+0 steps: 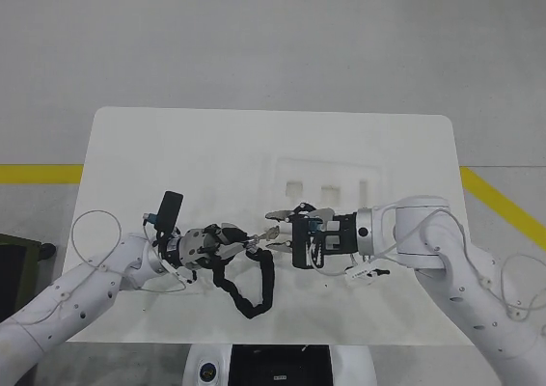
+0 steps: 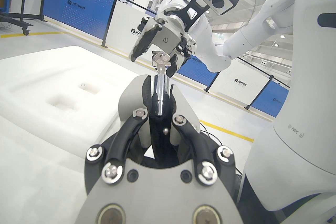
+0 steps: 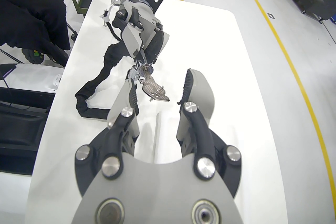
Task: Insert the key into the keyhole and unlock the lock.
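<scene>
Nearest the robot, at the lower centre of the top view, the black cable (image 1: 252, 312) loops on the white table (image 1: 138, 145), close to its front edge. Just above it in that frame, the left gripper (image 2: 159, 84) is clenched on the lock (image 3: 145, 69). The chrome body is pinched between both pads, and its end points toward the other arm. The key (image 3: 153, 90) sits pushed into that end, with its flat head sticking out. The right gripper (image 3: 160, 93) comes in from the right of the top view and is released — its jaws stand spread on either side of the key head. It is hard to tell whether one finger (image 2: 174, 64) brushes the head or stays just clear. Farther back, at the upper centre of the top view, a white foam tray (image 1: 326, 166) with shallow pockets lies on the table, apart from both grippers.
</scene>
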Motion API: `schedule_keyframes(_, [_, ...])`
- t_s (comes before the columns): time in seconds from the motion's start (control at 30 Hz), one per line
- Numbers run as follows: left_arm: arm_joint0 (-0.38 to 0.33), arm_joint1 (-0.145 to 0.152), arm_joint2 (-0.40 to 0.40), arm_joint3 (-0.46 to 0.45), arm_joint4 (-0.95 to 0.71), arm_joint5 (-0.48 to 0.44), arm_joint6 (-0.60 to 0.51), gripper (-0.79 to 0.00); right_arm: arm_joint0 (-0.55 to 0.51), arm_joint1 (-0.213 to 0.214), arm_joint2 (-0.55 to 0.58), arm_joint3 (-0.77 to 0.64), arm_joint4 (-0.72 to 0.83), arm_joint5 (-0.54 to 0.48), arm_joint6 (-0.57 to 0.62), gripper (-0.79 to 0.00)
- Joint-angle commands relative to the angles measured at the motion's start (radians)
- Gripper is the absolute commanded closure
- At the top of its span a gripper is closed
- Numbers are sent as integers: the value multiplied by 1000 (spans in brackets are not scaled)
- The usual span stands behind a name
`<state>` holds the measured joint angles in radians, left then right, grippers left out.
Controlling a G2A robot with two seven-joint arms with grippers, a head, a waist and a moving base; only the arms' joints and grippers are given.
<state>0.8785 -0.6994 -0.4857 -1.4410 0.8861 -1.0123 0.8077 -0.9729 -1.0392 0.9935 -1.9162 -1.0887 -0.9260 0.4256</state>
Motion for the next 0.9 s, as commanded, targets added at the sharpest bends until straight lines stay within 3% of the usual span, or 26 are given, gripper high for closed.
schedule_keyframes(0.0, [-3, 0, 4, 1, -1, 0, 0, 0, -1, 0, -2, -1, 0, -3, -1, -265])
schedule_keyframes(0.27, [-8, 1, -1, 3, 1, 0, 0, 0, 3, 0, -15, 14, 54, -14, 10, -163])
schedule_keyframes(0.43, [-1, 3, -14, 0, 11, 0, 0, 0, 14, -1, -27, 26, 122, 4, 47, -71])
schedule_keyframes(0.5, [2, 4, -20, -4, 16, 0, 0, 0, 17, -1, -30, 35, 154, 17, 61, 0])
schedule_keyframes(0.87, [19, 11, -93, -19, 132, 1, 1, 0, 28, 3, -49, 60, 367, 83, 182, 0])
